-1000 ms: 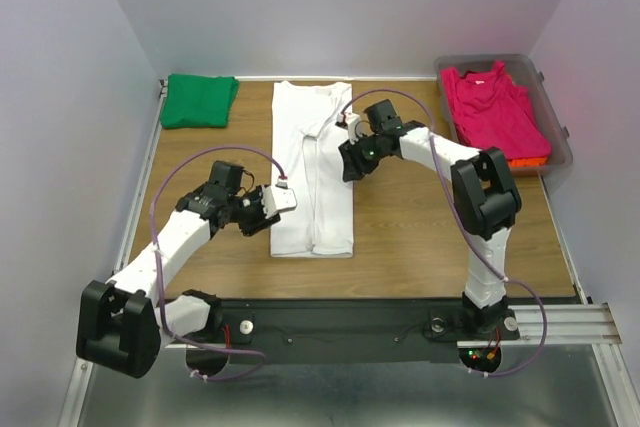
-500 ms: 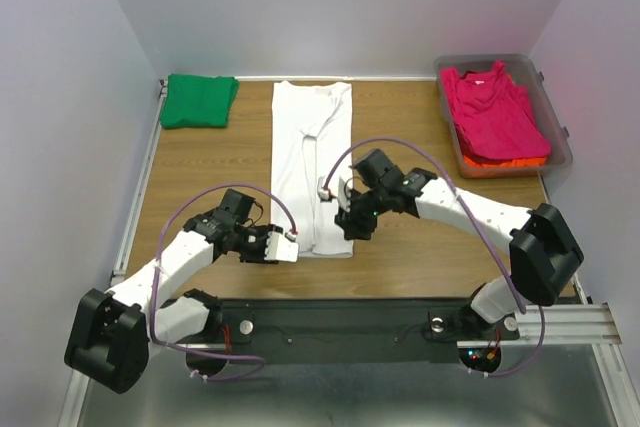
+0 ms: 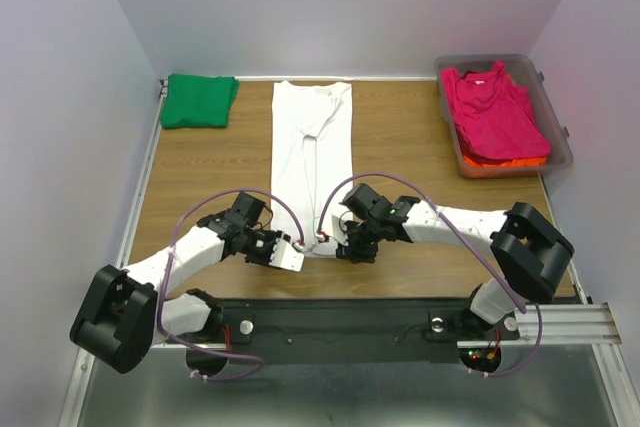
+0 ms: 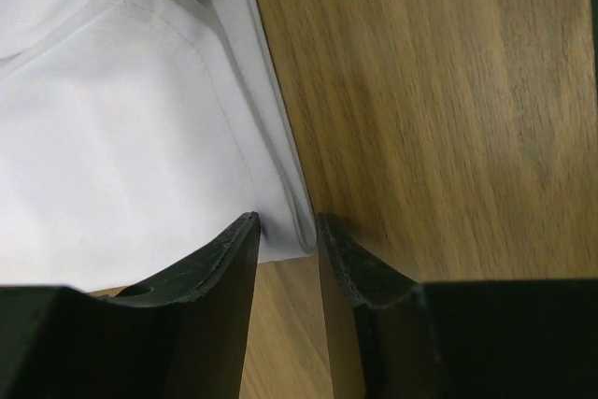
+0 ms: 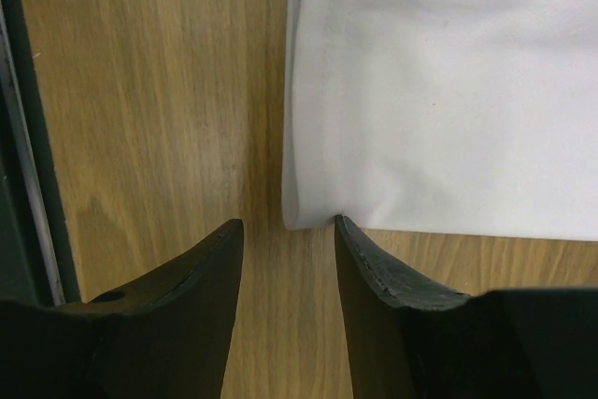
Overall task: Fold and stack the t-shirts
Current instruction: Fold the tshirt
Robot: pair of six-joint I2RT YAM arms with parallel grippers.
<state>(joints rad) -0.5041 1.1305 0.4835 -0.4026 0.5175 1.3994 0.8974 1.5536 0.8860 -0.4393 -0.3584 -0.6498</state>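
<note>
Overhead, a wooden table (image 3: 400,147) fills a booth of plain pale walls, with a metal rail along its near edge where both arms are bolted. A white shirt (image 3: 312,147), folded into a long narrow strip, lies down the middle from the far edge toward the arms. A green shirt (image 3: 198,100) sits folded at the far left corner. At far right a clear tub (image 3: 556,117) holds a pink shirt (image 3: 495,107) on top of an orange shirt (image 3: 520,162). Both arms reach low over the strip's near end — the left gripper (image 3: 296,258) at its near left corner, the right gripper (image 3: 335,244) at its near right corner.

Next, the left wrist view: the left gripper (image 4: 288,231) has its jaws a little apart, straddling the hem corner of the white shirt (image 4: 112,137) on bare wood grain; not yet clamped.

Last, the right wrist view: the right gripper (image 5: 288,231) has its jaws apart, one finger (image 5: 369,263) at the corner of the white shirt (image 5: 448,100), the other on bare wood — nothing held.
</note>
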